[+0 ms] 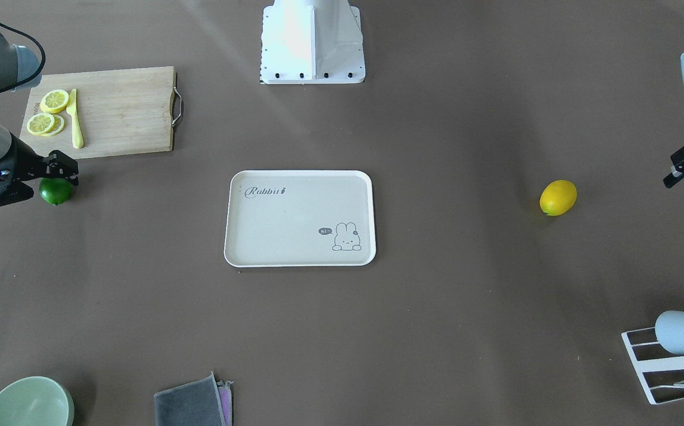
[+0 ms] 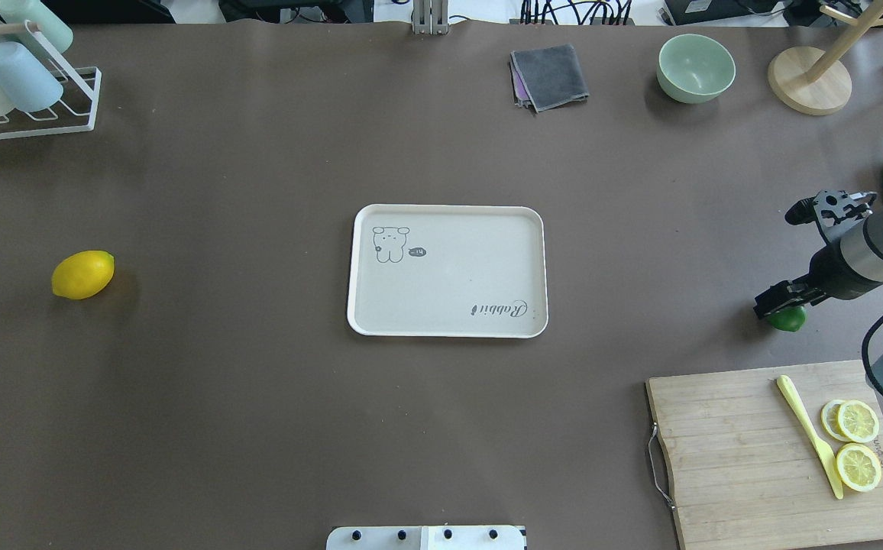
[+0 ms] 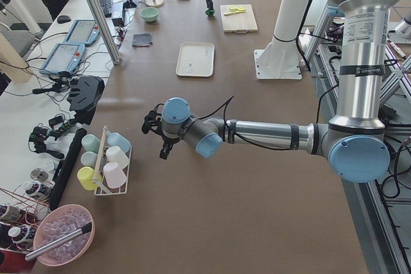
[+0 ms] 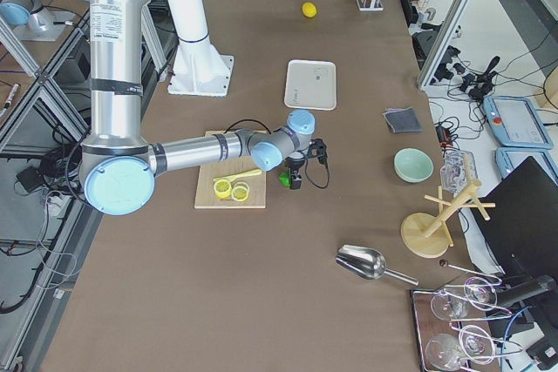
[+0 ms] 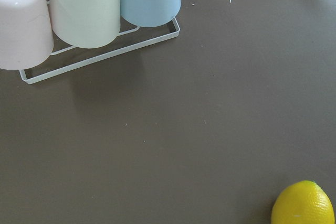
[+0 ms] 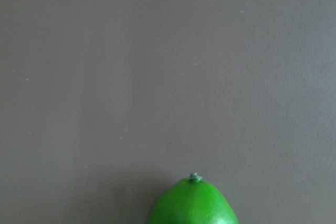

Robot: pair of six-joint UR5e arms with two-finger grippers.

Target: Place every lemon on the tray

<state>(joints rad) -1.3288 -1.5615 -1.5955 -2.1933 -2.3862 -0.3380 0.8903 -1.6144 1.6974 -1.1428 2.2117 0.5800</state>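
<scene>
As I judge it, the task is at its very start: both lemons lie on the counter and neither is on the tray.

In the far left corner stands a cup rack (image 2: 25, 84). The yellow lemon (image 2: 83, 274) lies near the left edge, well apart from the tray. The left gripper (image 3: 156, 136) hangs near it on the side of that edge. The front view cuts it off, but its jaws are apart.

The tray (image 2: 447, 271) sits at the counter's middle. Along the far edge, right of middle, are a folded cloth (image 2: 549, 76), a green bowl (image 2: 696, 67) and a wooden stand (image 2: 808, 80).

Near the right edge the right gripper (image 2: 776, 261) hovers low, jaws spread wide and holding nothing. The green lemon (image 2: 787, 318) lies partly under its nearer finger, probably not yet centred between the two.

The cutting board (image 2: 755, 458), with lemon slices (image 2: 858, 443) and a knife (image 2: 810, 435), fills the near right corner. It lies near that lemon and is the one thing likely to crowd the grasp.
</scene>
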